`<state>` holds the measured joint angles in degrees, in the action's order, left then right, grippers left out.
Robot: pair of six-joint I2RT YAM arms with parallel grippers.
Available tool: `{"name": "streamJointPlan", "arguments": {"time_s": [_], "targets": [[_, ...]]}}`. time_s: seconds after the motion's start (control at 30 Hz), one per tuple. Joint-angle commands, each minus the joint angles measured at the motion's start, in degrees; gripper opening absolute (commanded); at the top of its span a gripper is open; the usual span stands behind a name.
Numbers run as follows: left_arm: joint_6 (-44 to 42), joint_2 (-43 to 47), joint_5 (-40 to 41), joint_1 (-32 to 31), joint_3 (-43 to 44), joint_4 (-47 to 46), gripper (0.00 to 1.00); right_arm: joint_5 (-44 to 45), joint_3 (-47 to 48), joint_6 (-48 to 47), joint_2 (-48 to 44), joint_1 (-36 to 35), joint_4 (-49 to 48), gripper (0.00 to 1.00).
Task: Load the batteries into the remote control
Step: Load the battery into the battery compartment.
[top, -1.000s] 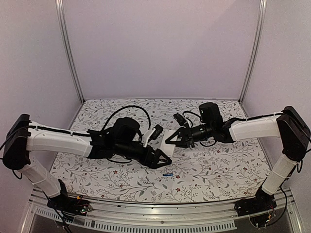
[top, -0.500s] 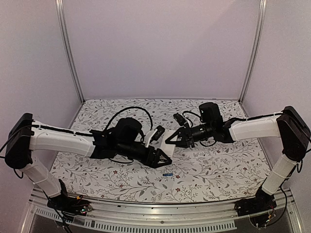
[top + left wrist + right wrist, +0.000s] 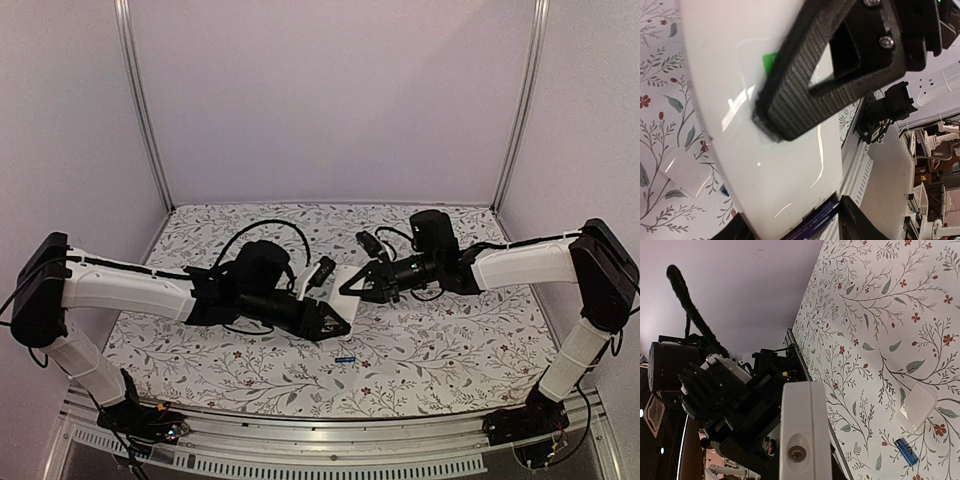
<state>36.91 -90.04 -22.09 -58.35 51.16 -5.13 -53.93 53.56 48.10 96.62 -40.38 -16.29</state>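
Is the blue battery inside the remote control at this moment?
No, the blue battery lies bare on the floral table, next to a small translucent flat piece, apart from the remote control.

Glossy white plastic remote control (image 3: 790, 175), matt printed table covering (image 3: 660, 75)

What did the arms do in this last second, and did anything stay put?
The left gripper narrowed its jaws around the end of the remote control; whether it grips yet is unclear. The right gripper kept holding the remote control, and the blue battery stayed on the table.
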Motion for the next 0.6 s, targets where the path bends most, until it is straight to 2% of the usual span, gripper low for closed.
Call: {"name": "streamJointPlan", "arguments": {"time_s": [0.0, 0.33, 0.57], "targets": [[-1.34, 0.06, -2.98, 0.48, -1.51, -2.42, 0.48, -0.24, 0.89, 0.32, -1.13, 0.27, -1.14, 0.0], [-2.79, 0.6, -4.68, 0.6, -3.97, -3.86, 0.41, -1.29, -0.48, 3.13, -3.42, 1.28, -7.88, 0.0], [-4.66, 0.57, -6.54, 0.58, -4.88, -4.09, 0.34, -2.86, -2.47, 10.54, -3.48, 1.86, -19.85, 0.0]]}}
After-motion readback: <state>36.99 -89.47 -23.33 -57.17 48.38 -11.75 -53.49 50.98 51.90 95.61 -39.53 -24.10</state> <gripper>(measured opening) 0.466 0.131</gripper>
